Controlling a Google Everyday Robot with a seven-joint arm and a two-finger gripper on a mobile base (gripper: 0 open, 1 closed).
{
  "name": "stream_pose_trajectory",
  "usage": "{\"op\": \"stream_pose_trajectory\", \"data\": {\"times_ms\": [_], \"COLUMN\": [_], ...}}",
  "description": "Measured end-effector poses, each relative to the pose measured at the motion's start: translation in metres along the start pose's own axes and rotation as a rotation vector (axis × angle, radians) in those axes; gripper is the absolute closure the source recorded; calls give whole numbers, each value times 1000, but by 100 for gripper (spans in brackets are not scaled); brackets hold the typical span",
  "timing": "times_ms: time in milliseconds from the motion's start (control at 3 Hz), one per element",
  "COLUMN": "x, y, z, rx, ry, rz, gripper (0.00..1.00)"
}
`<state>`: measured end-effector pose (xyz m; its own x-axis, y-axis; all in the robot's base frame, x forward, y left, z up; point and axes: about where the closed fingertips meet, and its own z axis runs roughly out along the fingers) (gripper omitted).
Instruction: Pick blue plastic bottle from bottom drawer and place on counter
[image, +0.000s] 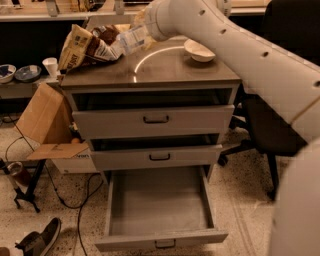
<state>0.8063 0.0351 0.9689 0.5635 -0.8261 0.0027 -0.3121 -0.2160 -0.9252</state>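
Bottle (129, 40) out of drawer (160, 244); drawer empty. Gripper (142, 35) pinches bottle above counter (165, 65) rear-left, beside bag (82, 47). Left: set down, release.

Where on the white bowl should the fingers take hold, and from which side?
Pinch the white bowl by its near rim from above, one finger inside, one outside: it sits upright and shallow on the counter. The gripper, above the counter's back left, holds the blue plastic bottle.
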Motion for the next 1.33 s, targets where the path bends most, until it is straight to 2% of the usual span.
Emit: {"op": "stream_pose_trajectory", "data": {"times_ms": [333, 667, 1333], "x": [8, 25, 47], "y": [4, 18, 43], "z": [38, 65, 56], "rx": [-29, -110, -210], "ry": [-45, -50, -6], "rz": [32, 80, 133], "gripper": [81, 50, 4]}}
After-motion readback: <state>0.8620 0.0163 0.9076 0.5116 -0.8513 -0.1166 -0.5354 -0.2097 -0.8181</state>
